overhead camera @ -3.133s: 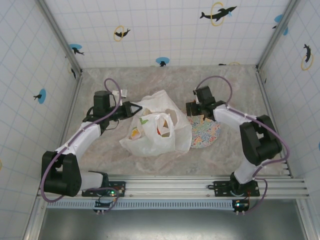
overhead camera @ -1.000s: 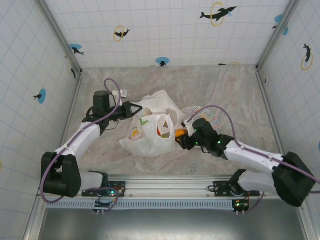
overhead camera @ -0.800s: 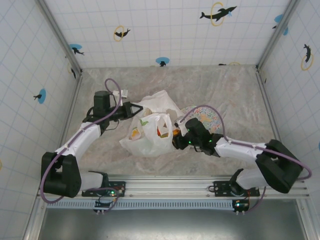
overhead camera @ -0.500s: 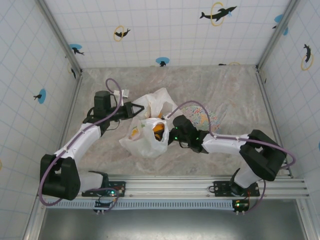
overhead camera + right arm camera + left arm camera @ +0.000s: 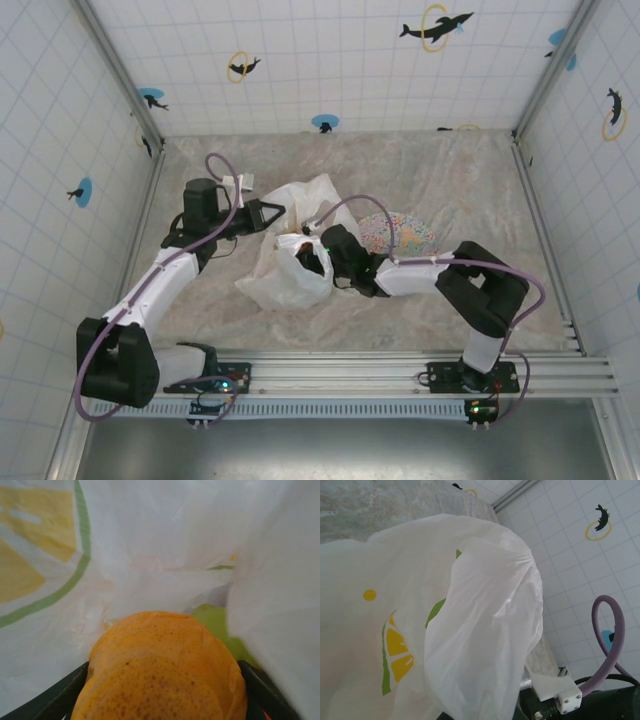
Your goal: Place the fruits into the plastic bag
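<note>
Low in the right wrist frame, clamping a round dimpled orange toy fruit [image 5: 160, 665] between the dark fingers [image 5: 57, 697] of the right gripper [image 5: 162, 680], spread wide against both its sides. Just beyond, inside the thin white translucent plastic bag [image 5: 150, 545] printed with lemon slices, beside a green fruit [image 5: 212, 622]. Centre of the overhead frame, pinching that bag's upper-left edge with the left gripper [image 5: 270, 212], fully closed. Farther right, near the bag, a round speckled multicoloured plate [image 5: 405, 235]

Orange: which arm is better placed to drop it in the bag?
Right. The right gripper sits in the mouth of the plastic bag with the orange between its fingers; the left gripper is shut on the bag's edge, holding it up.
</note>
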